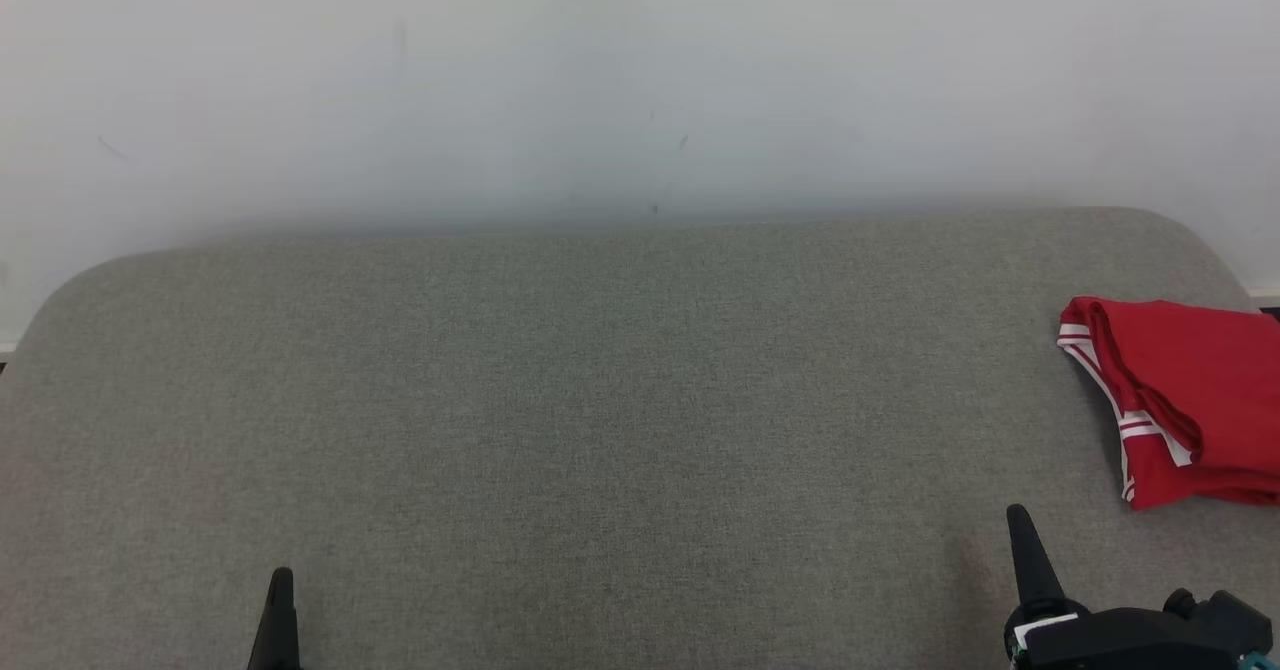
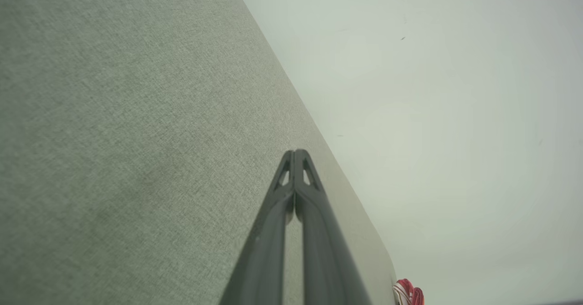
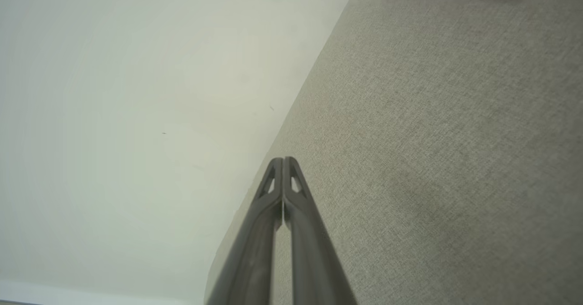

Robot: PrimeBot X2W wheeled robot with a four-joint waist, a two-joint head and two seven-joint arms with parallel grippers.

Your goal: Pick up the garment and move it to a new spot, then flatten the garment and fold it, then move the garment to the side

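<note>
- I see the red garment [image 1: 1185,390] folded at the cushion's [image 1: 600,400] right edge, near its far corner.
- My left gripper [image 2: 295,152] and right gripper [image 3: 283,159] are each clenched on nothing, neither touching the garment.

Even soft light, faint shadows, sharp, wrist-view edges bend.
</note>
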